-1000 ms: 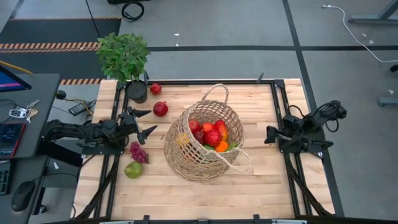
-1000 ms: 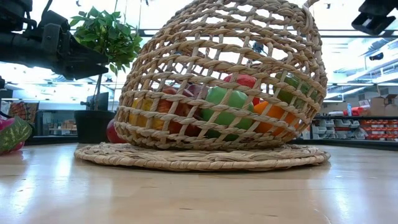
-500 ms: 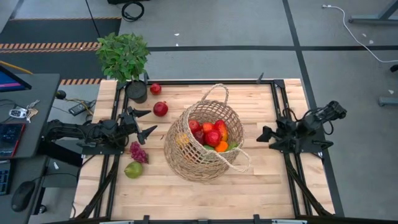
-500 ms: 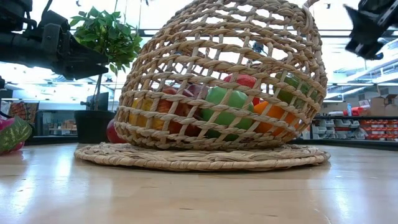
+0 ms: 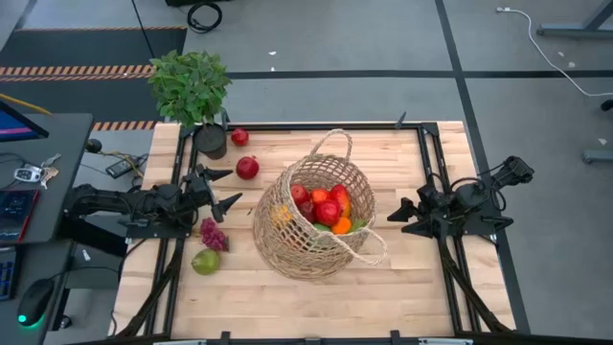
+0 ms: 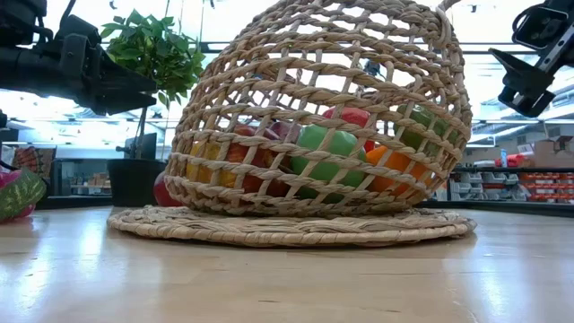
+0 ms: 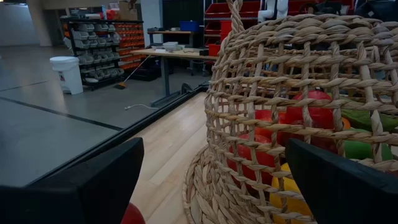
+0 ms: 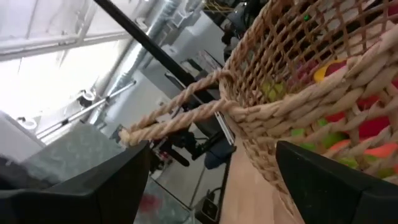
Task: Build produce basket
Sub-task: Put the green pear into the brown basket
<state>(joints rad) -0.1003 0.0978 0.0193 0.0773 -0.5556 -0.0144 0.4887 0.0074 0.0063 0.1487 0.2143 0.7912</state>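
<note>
The tan wicker basket [image 5: 305, 228] lies tipped on the middle of the table, mouth turned up and toward the right edge, with red, orange and green produce [image 5: 326, 207] inside. Its weave fills the low view [image 6: 323, 117]. Outside it lie two red fruits [image 5: 247, 168] [image 5: 239, 137], purple grapes [image 5: 213, 234] and a green pear [image 5: 205, 261]. My left gripper [image 5: 233, 187] hovers open, left of the basket, pointing at it [image 7: 211, 186]. My right gripper [image 5: 400, 211] hovers open, right of the basket near its loop handle [image 8: 180, 112]. Neither touches anything.
A leafy plant in a black pot [image 5: 194, 91] stands at the table's far left corner. Black rails [image 5: 436, 153] run along the table's sides. Bare wood [image 5: 316, 297] lies between the basket and the near edge.
My right gripper has sunk and reached a little toward the basket, tipping closer to level, and it has stayed open. In the low view it has come down into the picture's upper right corner. The basket and the produce have not moved.
</note>
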